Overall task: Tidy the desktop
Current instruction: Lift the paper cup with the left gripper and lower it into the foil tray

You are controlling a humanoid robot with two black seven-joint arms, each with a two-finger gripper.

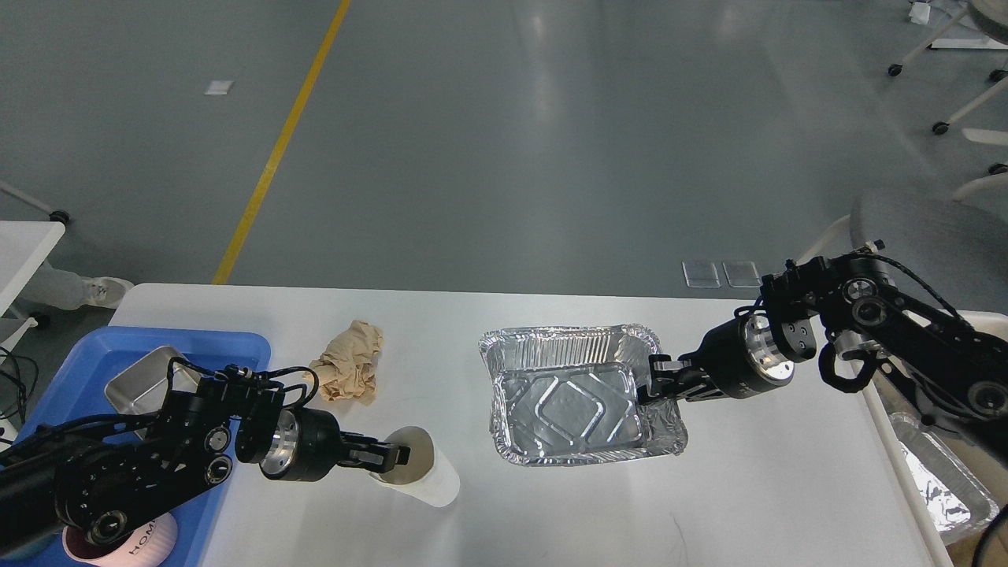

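The white desktop [551, 512] holds a white paper cup [429, 476], a crumpled brown paper ball [346, 372] and a silver foil tray [575, 402]. My left gripper [391, 457] is at the cup's rim and looks shut on it; the cup leans with its mouth turned left toward the gripper. My right gripper [652, 379] is shut on the right rim of the foil tray, which sits slightly askew on the desktop's right half.
A blue plastic tray [79, 358] at the left edge holds a metal tin [142, 382] and a pink mug [153, 542], mostly hidden by my left arm. A cream bin [984, 319] to the right holds another foil tray [941, 480]. A grey chair [929, 220] stands behind.
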